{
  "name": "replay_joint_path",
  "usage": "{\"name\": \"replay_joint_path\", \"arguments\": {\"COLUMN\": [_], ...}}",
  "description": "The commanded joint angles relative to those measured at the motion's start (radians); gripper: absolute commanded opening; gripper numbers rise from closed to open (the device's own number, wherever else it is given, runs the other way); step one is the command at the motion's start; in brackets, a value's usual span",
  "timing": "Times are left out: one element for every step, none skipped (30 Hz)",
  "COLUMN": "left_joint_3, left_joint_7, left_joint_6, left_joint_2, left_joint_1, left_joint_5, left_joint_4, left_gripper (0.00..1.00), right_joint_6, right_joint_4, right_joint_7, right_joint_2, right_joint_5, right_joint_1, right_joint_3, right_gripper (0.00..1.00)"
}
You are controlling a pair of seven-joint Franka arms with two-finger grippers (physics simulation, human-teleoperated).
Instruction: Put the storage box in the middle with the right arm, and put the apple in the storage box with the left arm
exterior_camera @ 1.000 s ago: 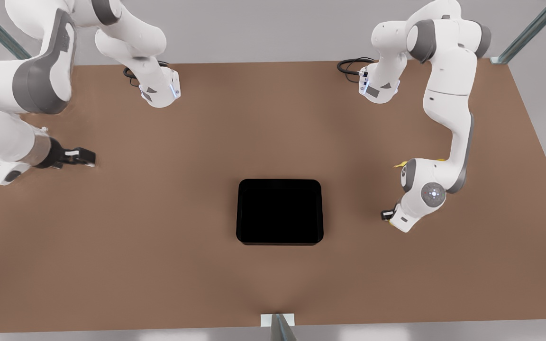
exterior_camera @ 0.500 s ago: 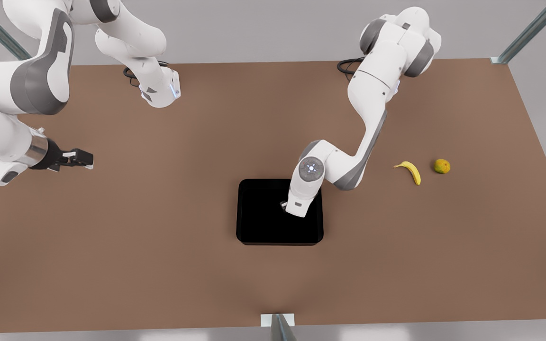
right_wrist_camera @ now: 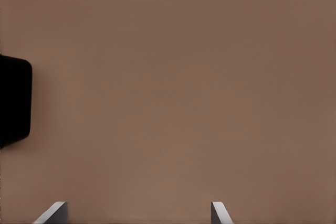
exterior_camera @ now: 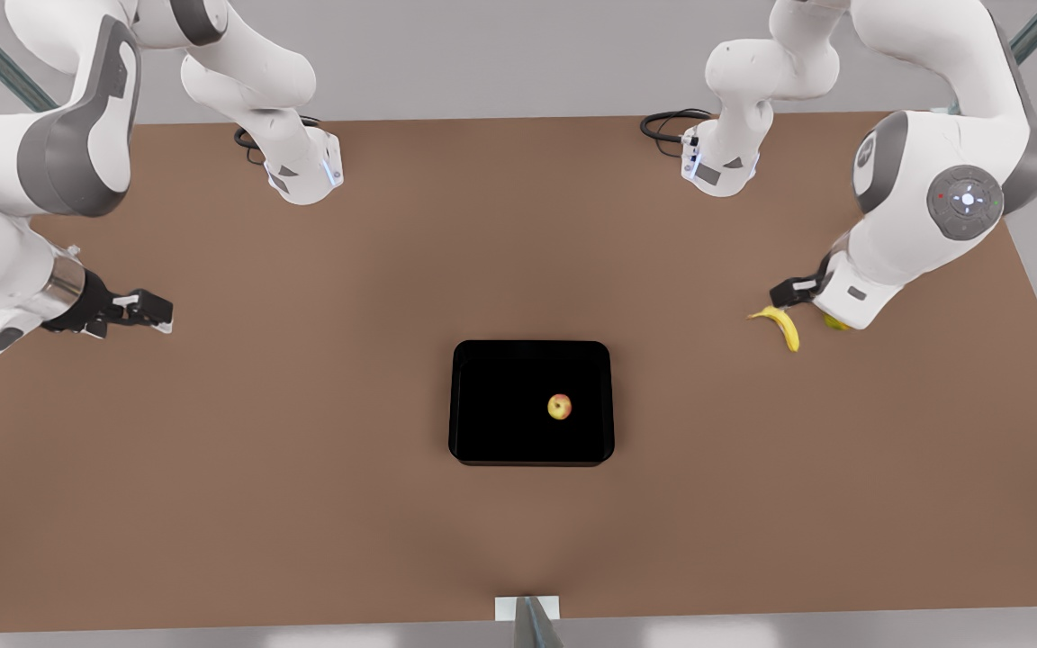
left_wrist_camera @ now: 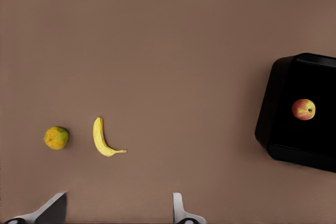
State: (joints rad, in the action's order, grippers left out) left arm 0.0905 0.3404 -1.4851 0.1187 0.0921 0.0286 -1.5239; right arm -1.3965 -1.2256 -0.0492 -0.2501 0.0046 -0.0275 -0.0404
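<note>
surface: plain brown tabletop [exterior_camera: 302, 432], grey room behind
glossy black rectangular storage box [exterior_camera: 491, 405]: table centre, long axis across front view
small red-yellow apple [exterior_camera: 559, 407]: inside box, stem dimple up
left gripper [exterior_camera: 789, 292]: above curved yellow banana [exterior_camera: 781, 326], fingers spread, empty
right gripper [exterior_camera: 154, 310]: front view's left, spread, empty

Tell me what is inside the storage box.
The apple lies alone inside the storage box, toward the front view's right, apart from the walls. The rest of the floor shows bare black; the left wrist view cuts off part of the box.
</note>
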Motion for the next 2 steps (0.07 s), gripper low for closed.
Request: {"name": "replay_joint_path", "arguments": {"left_joint_3": [-0.002, -0.002], "left_joint_7": [0.0, 0.0], "left_joint_6": [0.0, 0.0], "left_joint_2": [-0.001, -0.001], "left_joint_1": [0.014, 0.015], "left_joint_5": [-0.003, -0.001], "left_joint_4": [-0.001, -0.001], "left_gripper": [1.0, 1.0], "right_joint_6": [0.002, 0.01], "right_joint_4": [0.002, 0.0], "right_joint_7": [-0.001, 0.002], "right_joint_2": [0.002, 0.006], "right_joint_5": [0.003, -0.001], "right_joint_1": [-0.002, -0.003], "right_joint_3": [-0.001, -0.021], "right_gripper": [1.0, 1.0]}}
